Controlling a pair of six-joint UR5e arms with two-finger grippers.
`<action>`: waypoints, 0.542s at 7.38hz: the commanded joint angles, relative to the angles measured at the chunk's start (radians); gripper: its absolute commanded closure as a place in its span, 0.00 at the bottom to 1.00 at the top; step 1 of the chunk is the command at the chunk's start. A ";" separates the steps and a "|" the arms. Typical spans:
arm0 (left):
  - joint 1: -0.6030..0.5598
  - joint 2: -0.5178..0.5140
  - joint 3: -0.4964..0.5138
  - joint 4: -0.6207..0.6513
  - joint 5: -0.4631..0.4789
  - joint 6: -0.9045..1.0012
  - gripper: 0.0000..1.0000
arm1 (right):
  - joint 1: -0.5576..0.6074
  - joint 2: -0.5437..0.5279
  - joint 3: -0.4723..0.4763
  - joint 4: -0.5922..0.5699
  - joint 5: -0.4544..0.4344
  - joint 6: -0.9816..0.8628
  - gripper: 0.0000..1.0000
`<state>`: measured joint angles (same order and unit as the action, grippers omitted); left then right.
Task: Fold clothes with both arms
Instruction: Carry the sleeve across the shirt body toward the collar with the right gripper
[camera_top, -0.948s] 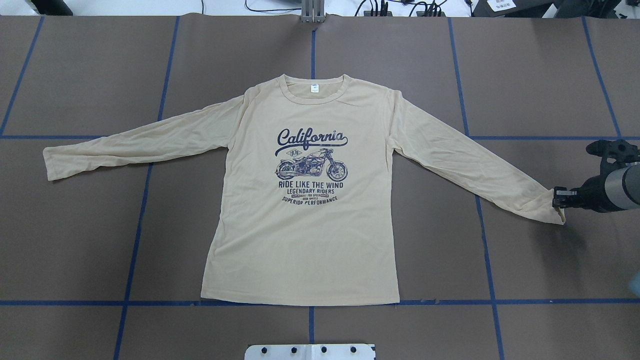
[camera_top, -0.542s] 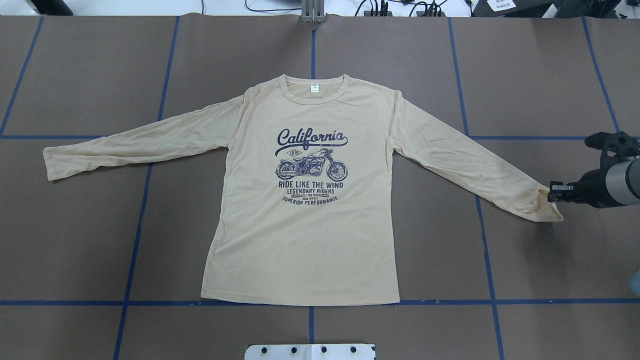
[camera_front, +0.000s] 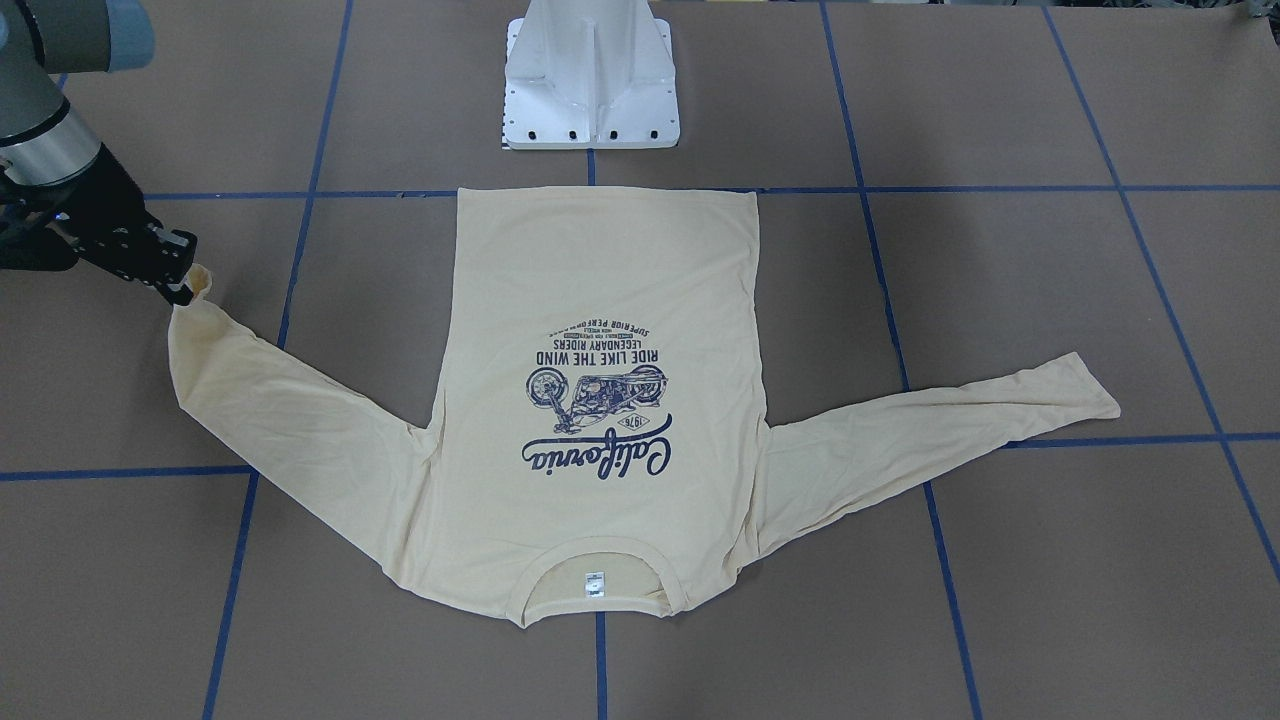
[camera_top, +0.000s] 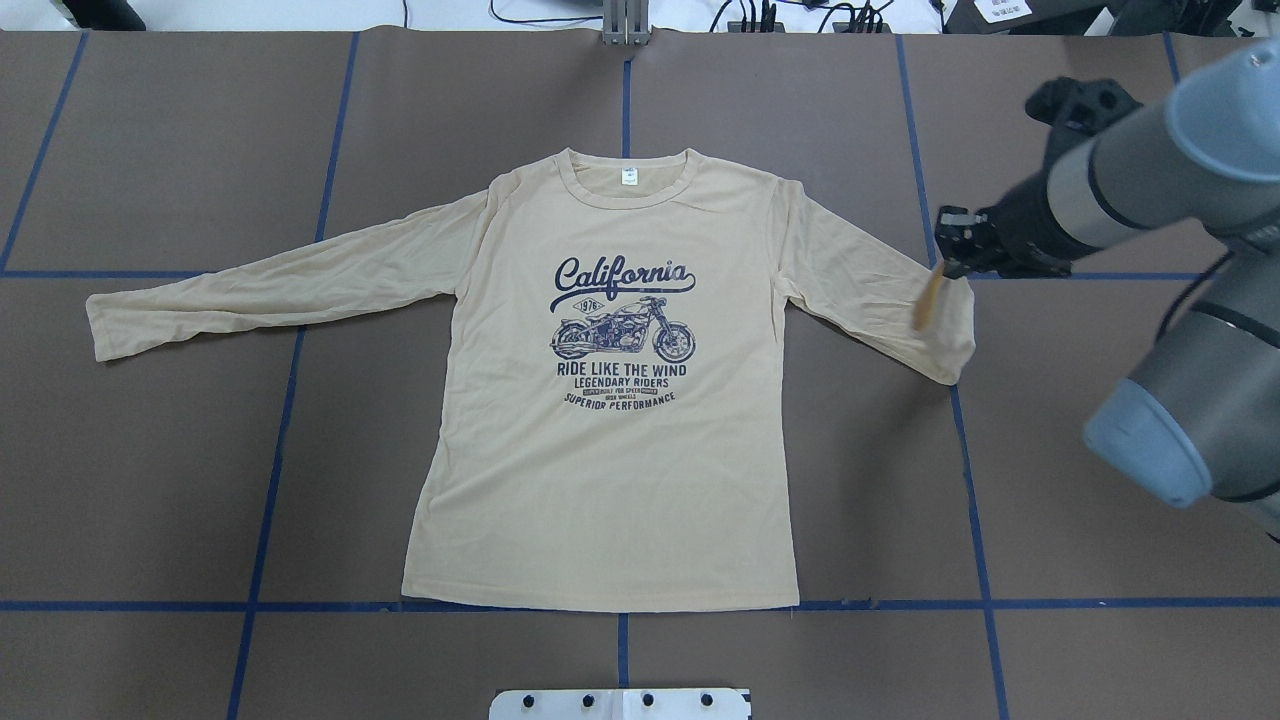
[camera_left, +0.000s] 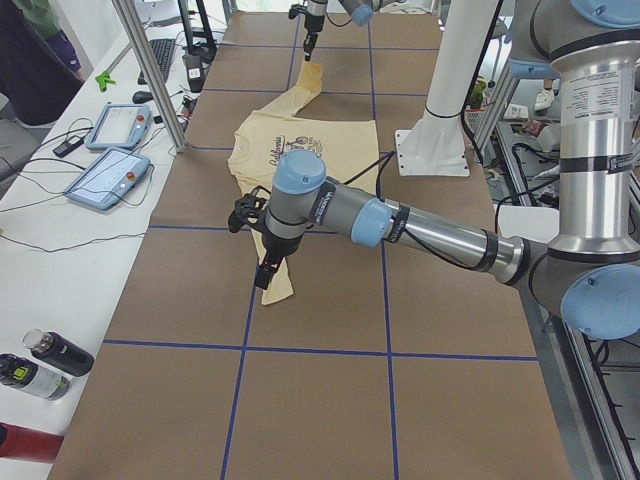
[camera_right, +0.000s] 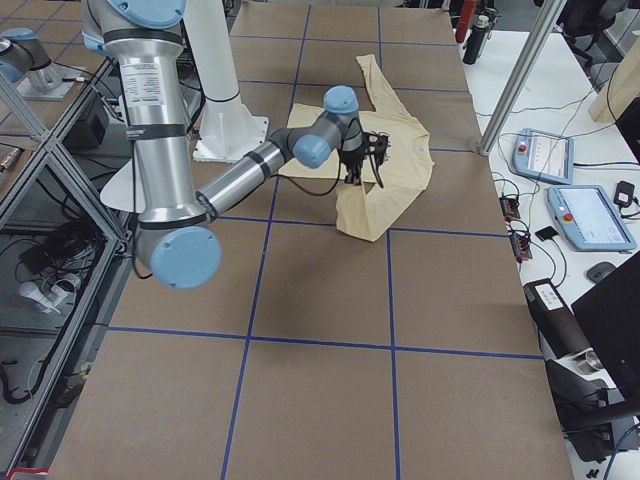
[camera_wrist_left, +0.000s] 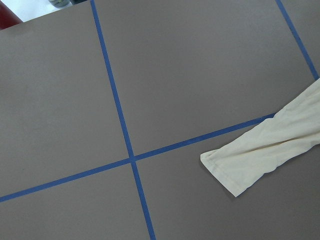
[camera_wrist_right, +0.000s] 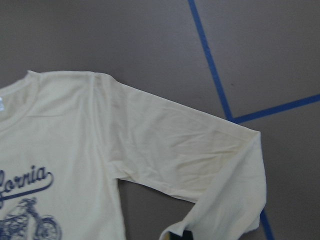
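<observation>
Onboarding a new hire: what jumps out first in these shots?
The cream shirt lies flat, print up, in the middle of the table. The right gripper pinches one cuff, holding it above its doubled-back sleeve. The other sleeve lies stretched out flat.

The big table (camera_top: 150, 480) has a brown cover, and blue tape lines (camera_top: 150, 605) cut it into squares. A long white bench (camera_left: 60, 260) runs along one side. On it lie two flat screens (camera_left: 105, 178) with light blue frames, a keyboard (camera_left: 160, 55) and some dark bottles (camera_left: 58, 352). Shiny metal posts (camera_left: 148, 70) stand at the table's edge. Beside the table the floor (camera_right: 70, 350) is dark. The light is bright and even
</observation>
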<state>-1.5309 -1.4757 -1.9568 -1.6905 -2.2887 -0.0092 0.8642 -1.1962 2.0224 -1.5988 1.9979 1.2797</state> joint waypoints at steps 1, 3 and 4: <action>0.000 0.000 -0.001 0.000 0.000 0.000 0.00 | -0.036 0.331 -0.139 -0.162 -0.088 0.096 1.00; 0.000 0.000 0.001 0.000 0.000 0.000 0.00 | -0.092 0.571 -0.355 -0.159 -0.155 0.183 1.00; 0.000 0.000 0.001 0.000 0.000 0.000 0.00 | -0.152 0.702 -0.510 -0.138 -0.229 0.255 1.00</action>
<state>-1.5309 -1.4757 -1.9564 -1.6904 -2.2887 -0.0092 0.7722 -0.6522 1.6815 -1.7517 1.8420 1.4598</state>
